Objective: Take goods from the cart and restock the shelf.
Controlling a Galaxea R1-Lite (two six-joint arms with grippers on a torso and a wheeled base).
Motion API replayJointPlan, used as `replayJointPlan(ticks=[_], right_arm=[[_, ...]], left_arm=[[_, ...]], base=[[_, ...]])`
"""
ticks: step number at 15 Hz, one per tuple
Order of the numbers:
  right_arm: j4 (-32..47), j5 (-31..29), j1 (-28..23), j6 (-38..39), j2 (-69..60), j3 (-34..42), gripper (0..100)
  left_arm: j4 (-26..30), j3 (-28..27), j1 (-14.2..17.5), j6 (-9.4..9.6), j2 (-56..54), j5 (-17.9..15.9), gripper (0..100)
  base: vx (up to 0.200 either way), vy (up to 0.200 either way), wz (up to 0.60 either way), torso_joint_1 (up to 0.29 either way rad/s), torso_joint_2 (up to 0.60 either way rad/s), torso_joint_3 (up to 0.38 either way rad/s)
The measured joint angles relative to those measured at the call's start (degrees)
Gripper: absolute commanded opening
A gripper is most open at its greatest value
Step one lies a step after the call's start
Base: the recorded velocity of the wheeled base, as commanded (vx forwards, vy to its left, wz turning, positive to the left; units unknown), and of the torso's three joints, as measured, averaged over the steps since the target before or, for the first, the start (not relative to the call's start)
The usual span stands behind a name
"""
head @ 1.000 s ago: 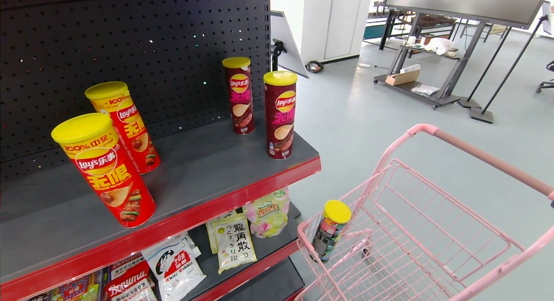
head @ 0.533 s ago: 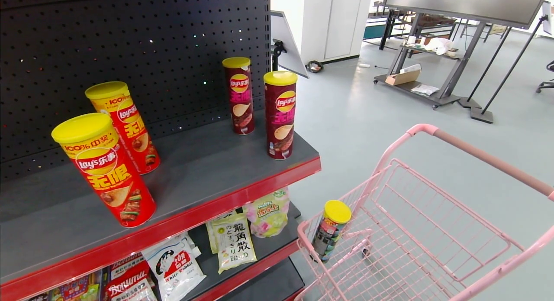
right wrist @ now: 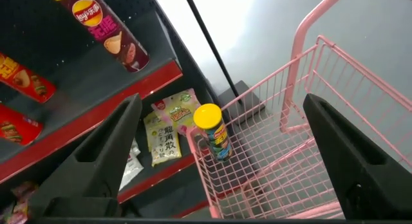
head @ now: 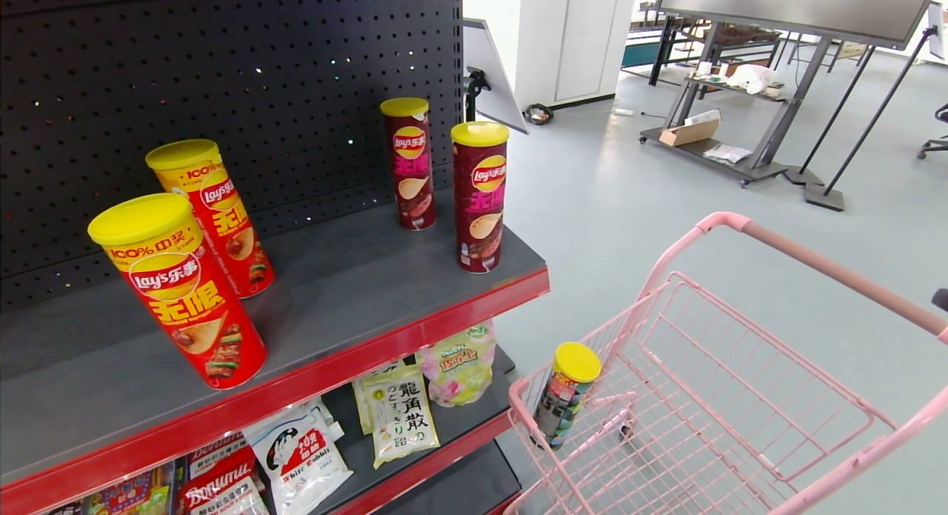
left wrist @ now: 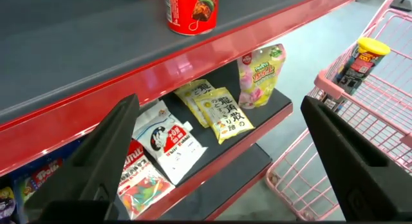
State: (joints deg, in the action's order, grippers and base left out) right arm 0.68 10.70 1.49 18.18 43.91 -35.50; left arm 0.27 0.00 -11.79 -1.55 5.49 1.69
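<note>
Gotta line up the right claw (right wrist: pixel 221 102), gaping wide and empty, square over the can (right wrist: pixel 214 130) in the corner of the cart (head: pixel 729 221), then squeeze its middle gently.

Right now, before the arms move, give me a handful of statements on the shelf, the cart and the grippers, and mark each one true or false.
1. A can is in the cart. True.
2. The front red can on the top shelf lies on its side. False: it stands upright.
3. The left gripper and the right gripper are both open. True.
4. The right gripper holds the can from the cart. False: it is empty and apart from that can.
5. The white bag lies on the top shelf. False: it lies on the lower shelf.
</note>
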Motion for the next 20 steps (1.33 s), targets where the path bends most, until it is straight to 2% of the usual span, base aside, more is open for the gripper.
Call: replayJointPlan(ticks=[7, 12, 14, 17, 20], right_arm=[[0.05, -0.30, 1.99, -7.27, 1.67, 5.73, 100], [-2.13, 2.82, 2.01, -8.68, 11.11, 9.35, 100], [-8.84, 3.15, 2.08, -8.87, 17.27, 10.70, 100], [-25.56, 3.17, 1.99, -9.18, 30.21, 11.47, 100], [-30.38, 3.35, 2.83, -9.81, 39.46, 9.55, 100]], left_arm=[[0.00, 0.00, 0.00, 0.00, 0.05, 0.02, 100], [0.00, 0.00, 0.00, -0.01, 0.05, -0.02, 100], [0.00, 0.00, 0.00, 0.00, 0.05, 0.02, 100], [0.00, 0.00, 0.00, -0.01, 0.05, 0.00, 100], [0.00, 0.00, 0.00, -0.01, 0.05, 0.00, 100]], base=[[0.000, 0.000, 0.00, 0.000, 0.00, 0.000], [0.000, 0.000, 0.00, 0.000, 0.00, 0.000], [0.000, 0.000, 0.00, 0.000, 0.00, 0.000], [0.000, 0.000, 0.00, 0.000, 0.00, 0.000], [0.000, 0.000, 0.00, 0.001, 0.00, -0.019]])
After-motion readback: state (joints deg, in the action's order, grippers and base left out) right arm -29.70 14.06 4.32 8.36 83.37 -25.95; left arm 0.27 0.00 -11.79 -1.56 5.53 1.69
